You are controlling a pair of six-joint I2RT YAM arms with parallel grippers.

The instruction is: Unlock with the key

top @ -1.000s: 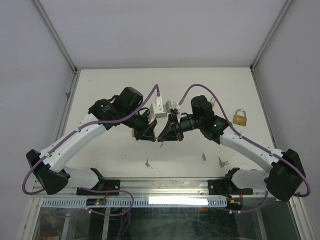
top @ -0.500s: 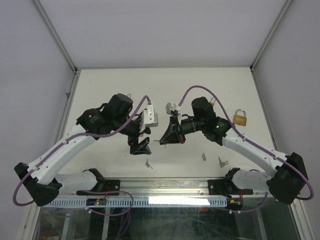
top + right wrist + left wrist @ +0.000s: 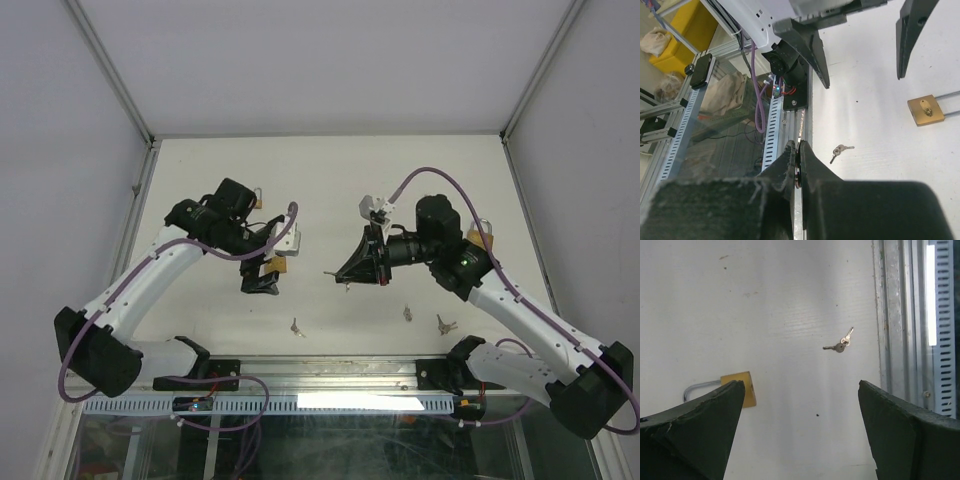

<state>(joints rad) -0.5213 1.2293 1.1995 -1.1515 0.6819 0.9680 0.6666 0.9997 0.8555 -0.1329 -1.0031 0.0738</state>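
Note:
A brass padlock (image 3: 741, 388) lies flat on the white table, its shackle (image 3: 696, 387) pointing to the back. My left gripper (image 3: 800, 386) hovers over it, open and empty, with the lock just beside its left finger (image 3: 700, 432). From above, that padlock (image 3: 283, 266) sits by the left gripper (image 3: 262, 280). My right gripper (image 3: 347, 272) is shut on the key (image 3: 331, 272), held in the air well to the right of the lock. In the right wrist view the jaws (image 3: 798, 150) pinch the key ring, and the padlock (image 3: 925, 111) lies far ahead.
Loose key sets lie near the front edge (image 3: 296, 326), (image 3: 407, 313), (image 3: 445, 323); one set (image 3: 841, 343) shows in the left wrist view. Another padlock (image 3: 482, 232) peeks out behind the right arm, and a third (image 3: 258, 198) behind the left arm. The metal rail (image 3: 330, 375) bounds the front.
The two grippers, close together a second ago, have pulled apart. My left gripper has opened and swung left. My right gripper has drawn back right, still shut on the key.

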